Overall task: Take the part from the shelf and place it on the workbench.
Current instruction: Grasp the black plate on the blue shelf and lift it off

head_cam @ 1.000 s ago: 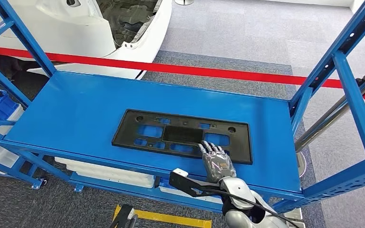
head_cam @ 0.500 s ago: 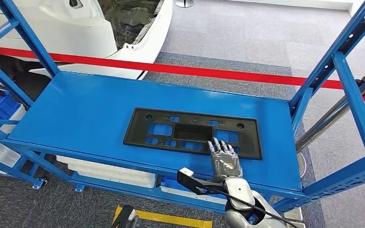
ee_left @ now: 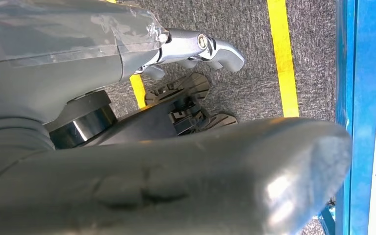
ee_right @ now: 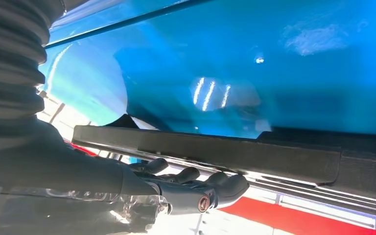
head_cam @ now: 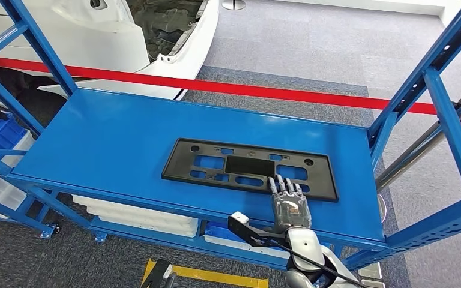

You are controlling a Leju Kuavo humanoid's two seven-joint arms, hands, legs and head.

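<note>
Right hand [head_cam: 288, 201] flat on black part [head_cam: 249, 168] (fingers spread, gripping nothing), blue shelf [head_cam: 108, 138]

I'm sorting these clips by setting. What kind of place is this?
Probably a car factory floor or a demo area in one: a blue steel shelf holding a black plastic part, a white car body behind a red barrier tape, yellow floor lines.

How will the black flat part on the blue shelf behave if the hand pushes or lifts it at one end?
The black plastic frame is thin with many cut-outs, so it is probably light and may flex. Lying flat on the glossy blue shelf, it will likely slide, not tip. The right hand lies on its near edge.
</note>
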